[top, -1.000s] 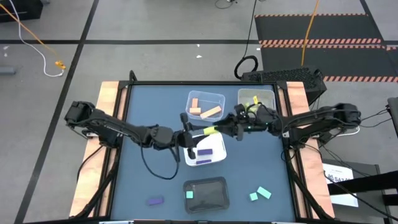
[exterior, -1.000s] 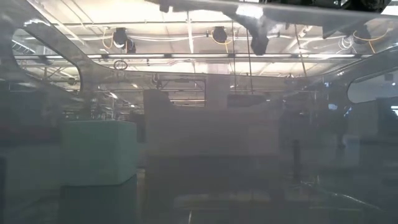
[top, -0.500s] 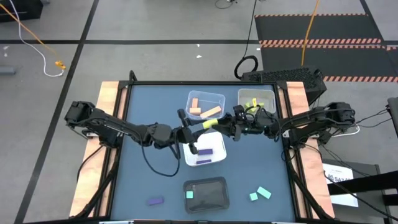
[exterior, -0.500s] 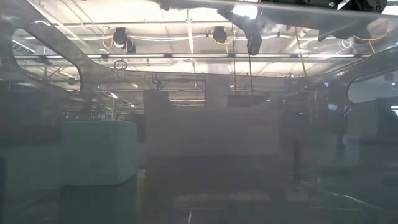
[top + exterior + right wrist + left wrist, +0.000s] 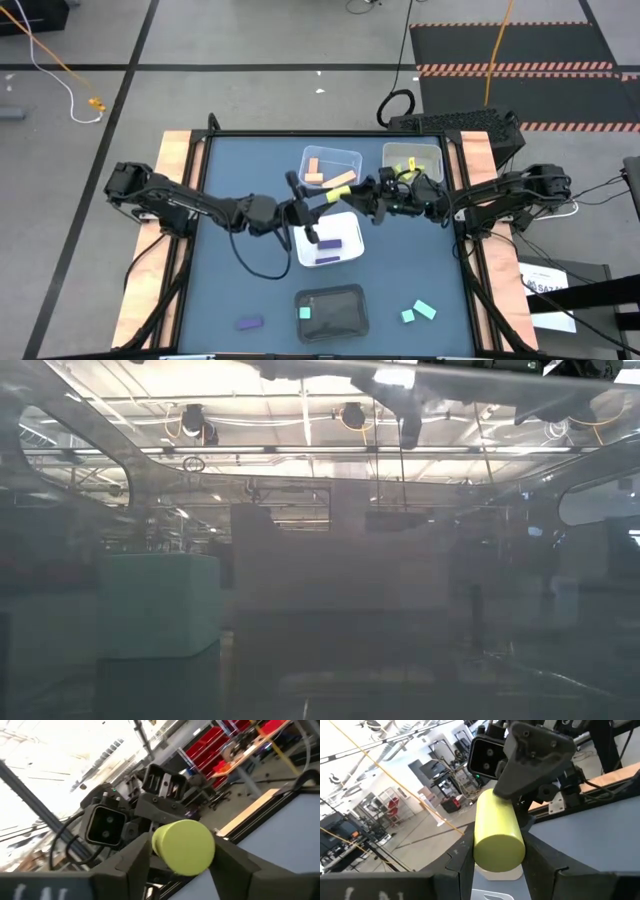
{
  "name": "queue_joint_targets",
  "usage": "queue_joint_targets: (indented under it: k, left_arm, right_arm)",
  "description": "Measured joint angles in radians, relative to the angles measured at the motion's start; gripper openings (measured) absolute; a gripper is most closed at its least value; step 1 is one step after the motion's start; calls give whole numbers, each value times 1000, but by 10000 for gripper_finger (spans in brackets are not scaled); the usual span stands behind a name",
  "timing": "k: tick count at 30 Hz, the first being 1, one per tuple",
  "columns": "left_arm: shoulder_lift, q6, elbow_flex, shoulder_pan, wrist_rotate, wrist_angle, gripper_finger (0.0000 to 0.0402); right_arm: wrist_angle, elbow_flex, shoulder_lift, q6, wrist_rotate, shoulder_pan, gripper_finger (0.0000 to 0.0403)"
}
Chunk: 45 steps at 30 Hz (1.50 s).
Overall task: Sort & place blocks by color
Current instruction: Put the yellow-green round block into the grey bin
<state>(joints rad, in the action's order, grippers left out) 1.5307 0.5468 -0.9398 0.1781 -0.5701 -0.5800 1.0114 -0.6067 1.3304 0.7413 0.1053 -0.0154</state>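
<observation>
A yellow-green cylinder (image 5: 336,196) hangs in the air over the white tray's (image 5: 352,252) far edge, lying roughly level between both grippers. My left gripper (image 5: 318,203) comes from the table's left and is shut on the cylinder's left end. My right gripper (image 5: 354,194) comes from the right and is still closing on the other end. In the left wrist view the cylinder (image 5: 498,832) points at the camera. Purple blocks (image 5: 332,243) lie in the white tray. A purple block (image 5: 250,323) and two teal blocks (image 5: 417,312) rest on the table. My left gripper pinches the cylinder's left end (image 5: 499,854) between its two fingers (image 5: 464,867), coming level from the table's left and lying along the cylinder. The cylinder is lifted clear. My right gripper is closing its two fingers on the cylinder's right end (image 5: 184,847), coming level from the table's right and along its length. The cylinder spans the gap between the grippers, clear of the tray below.
At the far side, a clear tray (image 5: 348,157) holds salmon blocks and a grey-beige tray (image 5: 432,150) holds yellow-green pieces. A black tray (image 5: 345,312) near the near edge holds a teal block (image 5: 305,313). Bare blue table lies left of the trays.
My left gripper has carried the cylinder a little toward the table's far edge. My left gripper has moved toward the far edge still holding the cylinder's left end. The cylinder now sits slightly farther from the near edge than a second ago.
</observation>
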Motion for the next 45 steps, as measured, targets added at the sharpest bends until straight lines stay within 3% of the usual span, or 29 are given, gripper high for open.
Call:
queue_joint_targets:
  k: [6, 9, 16, 21, 28, 34, 39, 45]
  left_arm:
    - [0, -11, 0, -9, 18, 0, 130]
    - [0, -40, 0, -8, 15, 0, 131]
    - [2, -129, 0, -7, -13, -24, 211]
    - [2, -137, 0, 3, -144, -20, 253]
    - [2, -168, 0, 40, -352, -12, 278]
    - [1, -440, 0, 73, -375, 72, 279]
    - [1, -779, 0, 93, -374, 242, 280]
    - [1, -1116, 0, 116, -333, 487, 280]
  right_arm:
    - [5, 0, -1, -46, 25, 1, 115]
    - [-1, 0, -1, -48, 26, 0, 113]
    - [-28, -2, 0, -90, 25, 2, 113]
    - [-46, -2, -1, -132, 25, 29, 113]
    - [-247, -1, -77, -186, 30, 153, 113]
    - [-213, -1, -148, -194, -131, 285, 113]
    - [-163, -1, -195, -205, -238, 350, 113]
    - [-425, -1, -241, -302, -266, 421, 113]
